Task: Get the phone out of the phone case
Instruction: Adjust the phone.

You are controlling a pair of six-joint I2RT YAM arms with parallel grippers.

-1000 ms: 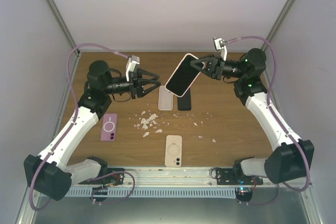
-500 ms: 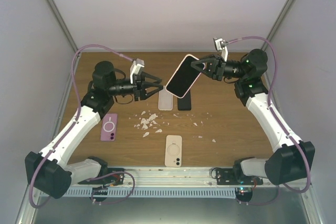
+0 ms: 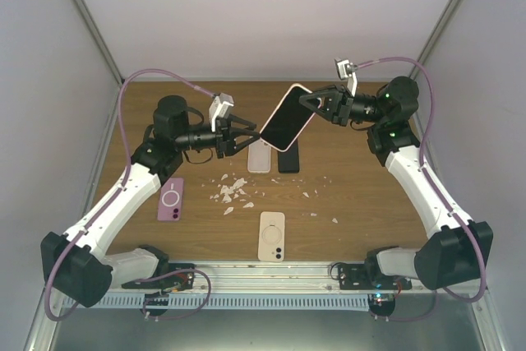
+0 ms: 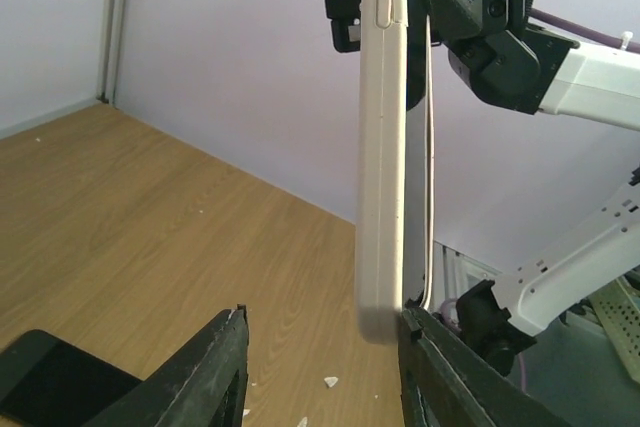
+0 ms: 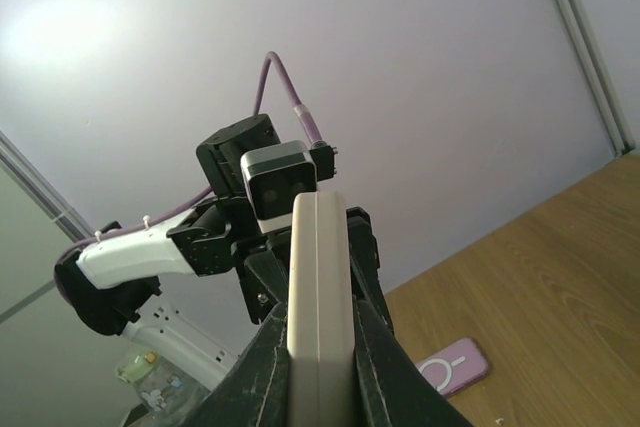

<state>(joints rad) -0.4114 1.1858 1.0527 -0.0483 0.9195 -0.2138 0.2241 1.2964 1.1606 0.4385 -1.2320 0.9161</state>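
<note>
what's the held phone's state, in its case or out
In the case: the phone, gripped in the air by the right gripper, has a cream rim all round its dark screen.

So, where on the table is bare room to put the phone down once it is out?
Widest bare wood: right side of the table, between the black phone and the right arm. Smaller: near edge, between purple case and beige case. Crowded: the middle, with clear case and white crumbs.
</note>
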